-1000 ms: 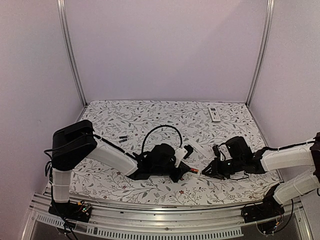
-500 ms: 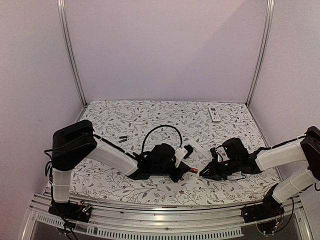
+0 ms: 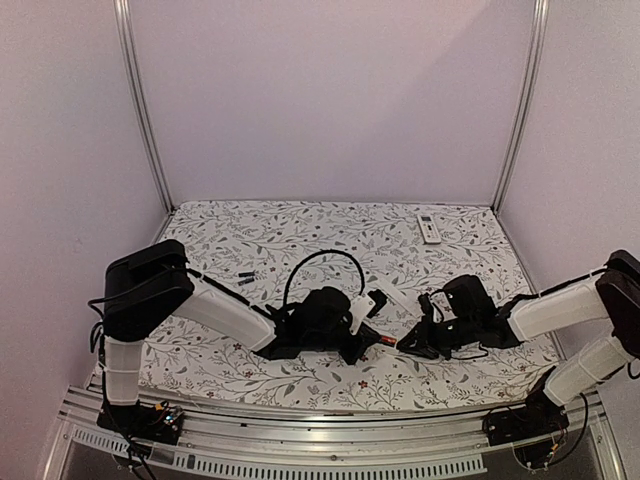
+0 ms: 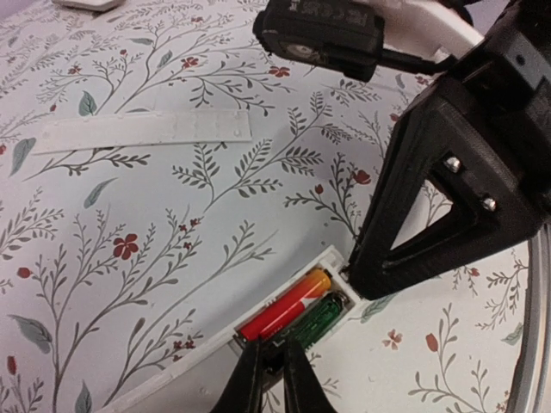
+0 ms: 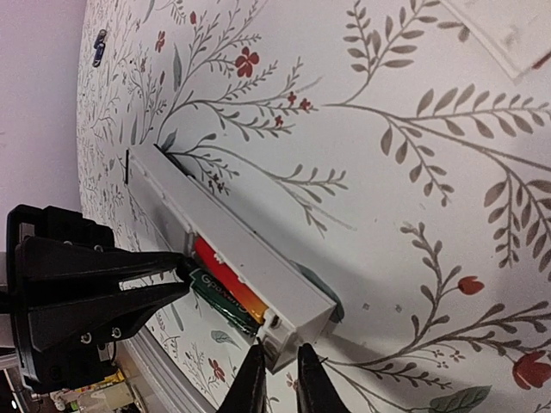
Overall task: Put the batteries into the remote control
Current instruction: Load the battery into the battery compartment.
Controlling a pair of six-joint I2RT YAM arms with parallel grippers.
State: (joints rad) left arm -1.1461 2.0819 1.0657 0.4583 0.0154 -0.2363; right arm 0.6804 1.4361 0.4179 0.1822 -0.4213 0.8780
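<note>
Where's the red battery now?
Red battery sits in the remote's open bay beside a green battery, front centre in the top view, between left pincer and right pincer.

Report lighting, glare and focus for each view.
Top external: soft, even, lilac-tinted light, no hard shadows; small parts barely resolve. Left wrist: red battery sharp with a glossy sheen; the right claw looms close and dark, only its edges catching light. Right wrist: frame tilted sideways; remote crisp and bright, left claw almost a silhouette.

remote control (image 4: 219,340) near end cut off by bottom edge, far end partly behind right gripper (image 4: 362,280), loose batteries (image 3: 245,272) too small for colour
</note>
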